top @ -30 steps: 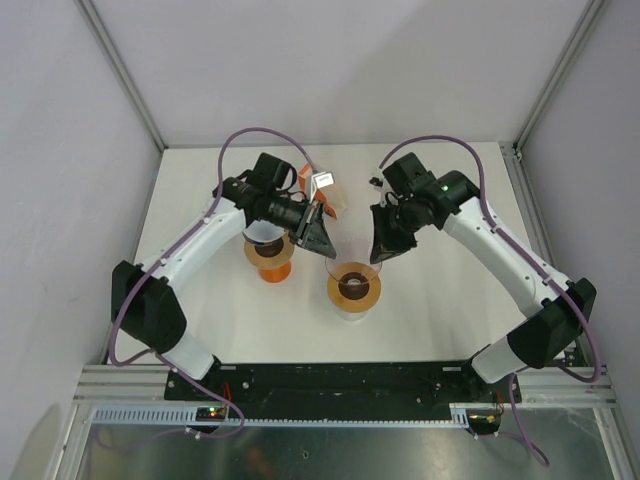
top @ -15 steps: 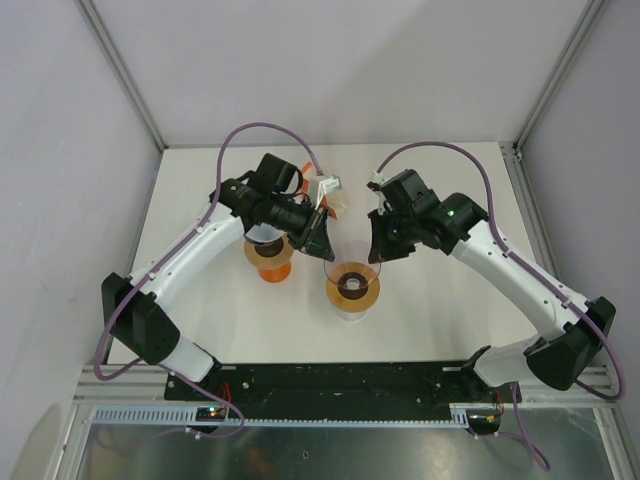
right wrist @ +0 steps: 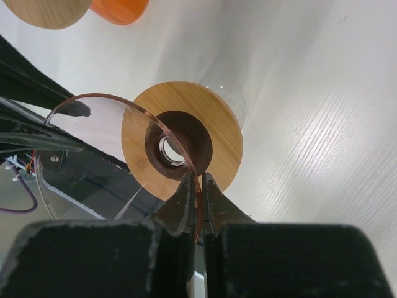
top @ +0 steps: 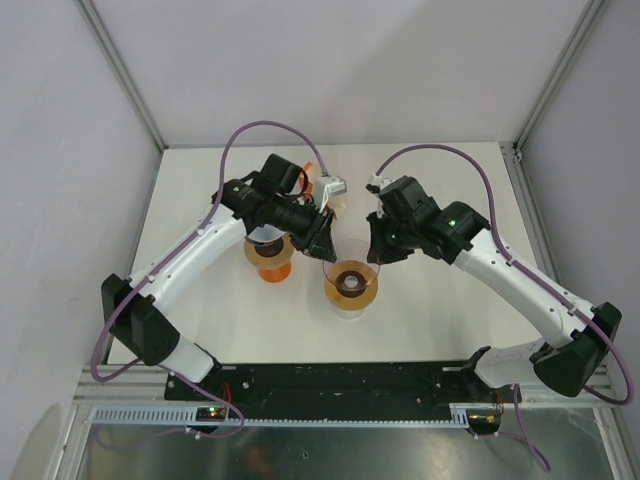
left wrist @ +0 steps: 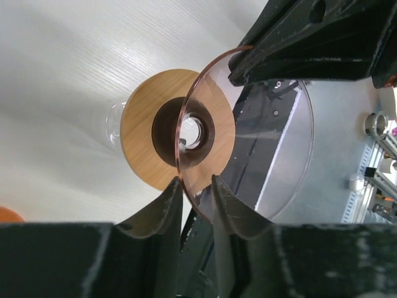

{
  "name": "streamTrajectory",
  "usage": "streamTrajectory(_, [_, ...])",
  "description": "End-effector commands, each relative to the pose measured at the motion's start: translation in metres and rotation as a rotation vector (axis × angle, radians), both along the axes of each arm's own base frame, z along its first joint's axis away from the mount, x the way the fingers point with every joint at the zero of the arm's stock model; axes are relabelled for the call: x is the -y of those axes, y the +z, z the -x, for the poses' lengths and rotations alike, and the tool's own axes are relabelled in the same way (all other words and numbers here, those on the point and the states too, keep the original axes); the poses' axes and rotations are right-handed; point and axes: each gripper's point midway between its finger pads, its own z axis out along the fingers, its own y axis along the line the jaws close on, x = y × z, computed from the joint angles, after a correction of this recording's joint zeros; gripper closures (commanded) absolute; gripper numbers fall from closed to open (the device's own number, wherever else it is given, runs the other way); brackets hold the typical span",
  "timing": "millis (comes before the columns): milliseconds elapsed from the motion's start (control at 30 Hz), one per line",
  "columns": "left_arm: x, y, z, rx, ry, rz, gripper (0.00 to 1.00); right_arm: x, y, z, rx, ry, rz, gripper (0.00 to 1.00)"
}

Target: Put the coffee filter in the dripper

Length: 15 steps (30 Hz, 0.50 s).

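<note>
The dripper (top: 352, 287) is a clear cone with a pinkish rim, a round wooden collar (left wrist: 144, 127) and a glass base, standing mid-table. My right gripper (right wrist: 200, 184) is shut on the cone's thin rim at its right side. My left gripper (left wrist: 195, 186) is open at the rim's left side. Its fingers (left wrist: 167, 202) straddle the rim with a gap between them. From above, the left gripper (top: 325, 248) and right gripper (top: 373, 252) flank the cone. No coffee filter shows plainly. A pale patch (top: 263, 236) lies under the left arm.
A second stand with a wooden collar and orange base (top: 271, 262) sits just left of the dripper, under the left arm; its collar (right wrist: 43, 9) and orange base (right wrist: 121, 7) also show in the right wrist view. White walls enclose the table (top: 450, 320).
The right arm has swung its elbow outward and its gripper has stayed shut on the dripper's rim. The left arm shifted slightly toward the dripper. The dripper barely moved.
</note>
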Motion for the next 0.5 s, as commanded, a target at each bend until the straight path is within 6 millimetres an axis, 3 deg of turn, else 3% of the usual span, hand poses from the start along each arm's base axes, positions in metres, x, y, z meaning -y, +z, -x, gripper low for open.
streamTrajectory(0, [0.030,0.017,-0.003,0.115,-0.105,0.077,0.69,-0.020,-0.017,-0.019,0.053,0.020,-0.001,1.00])
streamTrajectory(233, [0.034,0.032,-0.012,0.150,-0.088,0.093,0.59,-0.017,-0.010,-0.019,0.068,0.007,-0.014,1.00])
streamTrajectory(467, [0.036,0.061,-0.030,0.266,-0.046,0.109,0.51,-0.002,-0.003,-0.023,0.082,-0.040,0.008,1.00])
